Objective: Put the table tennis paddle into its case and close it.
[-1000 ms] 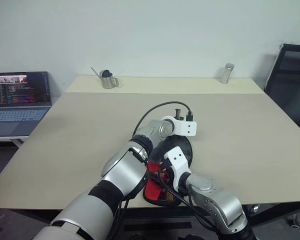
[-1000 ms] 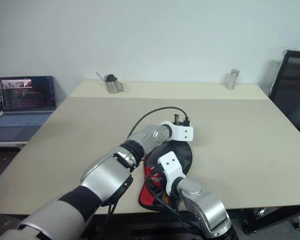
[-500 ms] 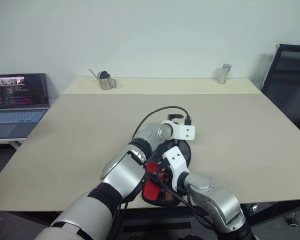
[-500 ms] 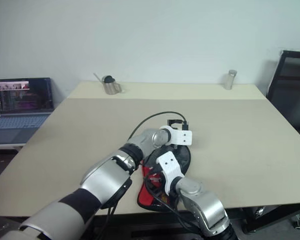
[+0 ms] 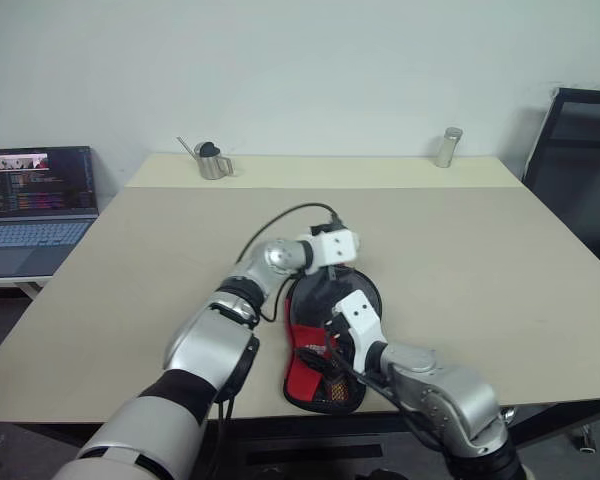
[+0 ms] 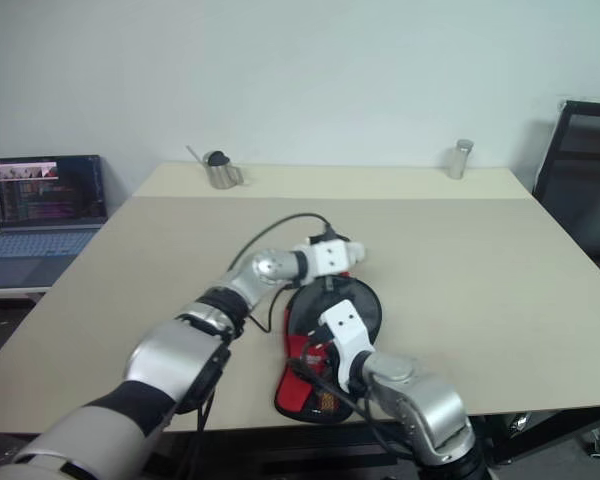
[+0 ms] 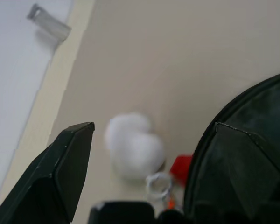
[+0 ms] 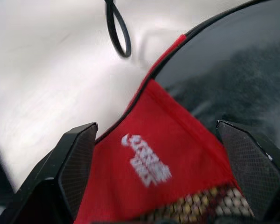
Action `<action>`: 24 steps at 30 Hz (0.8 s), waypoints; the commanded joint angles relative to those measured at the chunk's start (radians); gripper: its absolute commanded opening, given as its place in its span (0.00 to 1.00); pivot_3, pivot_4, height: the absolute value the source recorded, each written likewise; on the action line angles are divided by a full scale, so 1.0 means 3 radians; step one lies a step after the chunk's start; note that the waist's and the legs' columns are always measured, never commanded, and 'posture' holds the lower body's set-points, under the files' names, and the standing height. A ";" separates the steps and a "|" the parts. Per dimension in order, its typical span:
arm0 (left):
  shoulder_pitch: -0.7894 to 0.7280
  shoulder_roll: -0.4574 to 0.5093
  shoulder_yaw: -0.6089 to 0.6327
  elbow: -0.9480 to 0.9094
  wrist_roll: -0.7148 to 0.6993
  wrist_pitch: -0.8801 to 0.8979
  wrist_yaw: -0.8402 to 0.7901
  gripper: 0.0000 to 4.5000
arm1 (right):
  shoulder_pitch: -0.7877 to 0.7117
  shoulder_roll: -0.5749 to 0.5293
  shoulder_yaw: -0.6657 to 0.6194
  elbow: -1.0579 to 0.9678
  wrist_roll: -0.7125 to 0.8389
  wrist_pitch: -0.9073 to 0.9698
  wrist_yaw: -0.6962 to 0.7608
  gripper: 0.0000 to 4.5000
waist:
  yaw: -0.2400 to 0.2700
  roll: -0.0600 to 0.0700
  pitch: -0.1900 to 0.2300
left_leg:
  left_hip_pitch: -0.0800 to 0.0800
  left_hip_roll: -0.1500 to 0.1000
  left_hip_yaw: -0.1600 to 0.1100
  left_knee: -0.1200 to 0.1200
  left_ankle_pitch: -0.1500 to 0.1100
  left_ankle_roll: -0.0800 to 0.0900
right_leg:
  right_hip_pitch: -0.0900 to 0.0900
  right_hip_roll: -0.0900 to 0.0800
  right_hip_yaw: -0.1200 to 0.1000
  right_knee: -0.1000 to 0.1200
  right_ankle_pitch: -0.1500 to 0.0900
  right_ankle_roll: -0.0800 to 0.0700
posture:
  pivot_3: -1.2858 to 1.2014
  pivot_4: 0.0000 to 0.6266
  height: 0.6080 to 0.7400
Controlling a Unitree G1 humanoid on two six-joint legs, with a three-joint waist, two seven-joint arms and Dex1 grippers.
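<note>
Left end effector (image 7: 144, 158) released (empty), right end effector (image 8: 154, 154) spread wide over case (image 5: 325, 345)

The case (image 5: 325, 330) lay partly hidden beneath the right gripper (image 5: 332, 338), so whether its zip was closed could not be told. In the left wrist view a blurred white blob (image 7: 133, 147) and a small red shape (image 7: 181, 167) were too soft to identify. The office chair (image 5: 580, 170) and the laptop (image 5: 35, 205) were cut off by the picture's edges.
</note>
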 commanded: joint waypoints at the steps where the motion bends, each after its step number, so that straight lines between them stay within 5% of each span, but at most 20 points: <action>1: 0.0204 0.0252 0.0433 -0.0255 -0.0627 0.0125 -0.0814 1.00 | -0.0203 -0.0083 -0.0453 -0.0370 0.0488 0.0136 0.0268 1.00 | -0.0012 0.0000 0.0000 | 0.0000 0.0001 -0.0001 0.0000 0.0000 0.0000 | 0.0000 0.0000 0.0000 0.0000 0.0000 0.0000 | 0.52 0.24 1.00; 7: 0.1123 0.0710 0.0680 -0.1505 -0.1390 0.1040 -0.2000 1.00 | -0.0449 -0.0351 -0.0900 0.0055 0.0534 -0.0055 0.0242 1.00 | -0.0010 0.0001 0.0000 | 0.0003 0.0005 -0.0003 -0.0001 0.0000 0.0000 | 0.0001 0.0003 0.0000 0.0001 0.0001 -0.0005 | 0.52 0.24 1.00; 13: 0.2130 0.1108 0.0793 -0.2943 -0.1705 0.1926 -0.1867 1.00 | -0.0598 -0.0447 -0.0953 0.1027 0.0130 -0.0574 -0.0032 1.00 | 0.0003 0.0003 0.0001 | 0.0003 0.0003 -0.0003 0.0000 0.0000 0.0000 | 0.0001 -0.0001 0.0010 0.0002 0.0010 -0.0020 | 0.52 0.24 1.00; 24: 0.2378 0.1248 0.0837 -0.3759 -0.2031 0.2536 -0.1601 1.00 | -0.0727 -0.0269 -0.0837 0.2088 -0.0089 -0.1195 0.0029 1.00 | 0.0014 0.0004 0.0002 | 0.0003 0.0004 0.0000 -0.0001 0.0001 0.0000 | 0.0001 0.0004 0.0010 0.0001 0.0002 -0.0009 | 0.52 0.24 1.00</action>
